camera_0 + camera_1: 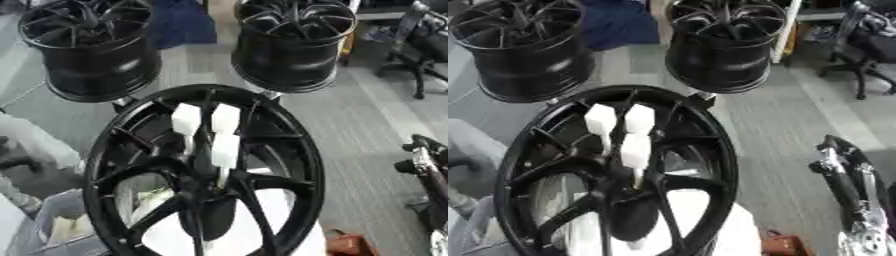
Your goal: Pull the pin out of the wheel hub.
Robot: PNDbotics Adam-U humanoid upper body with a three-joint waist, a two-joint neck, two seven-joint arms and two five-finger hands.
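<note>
Three white block-headed pins (213, 131) stand in the centre of the big black spoked wheel hub (206, 172) — shafts pointing down into it. The right hand (846, 185) waits well off to their right, nearer than any other; its fingers stand apart.

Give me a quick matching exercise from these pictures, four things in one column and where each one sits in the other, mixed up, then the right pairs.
Things:
1. white pins
2. nearest wheel hub
3. robot's right arm
4. office chair

Places:
A. far right, on the grey floor
B. right edge, low, clear of the hub
C. standing at the hub's centre
D. centre foreground, spokes facing the camera

Pairs: 1-C, 2-D, 3-B, 4-A
</note>
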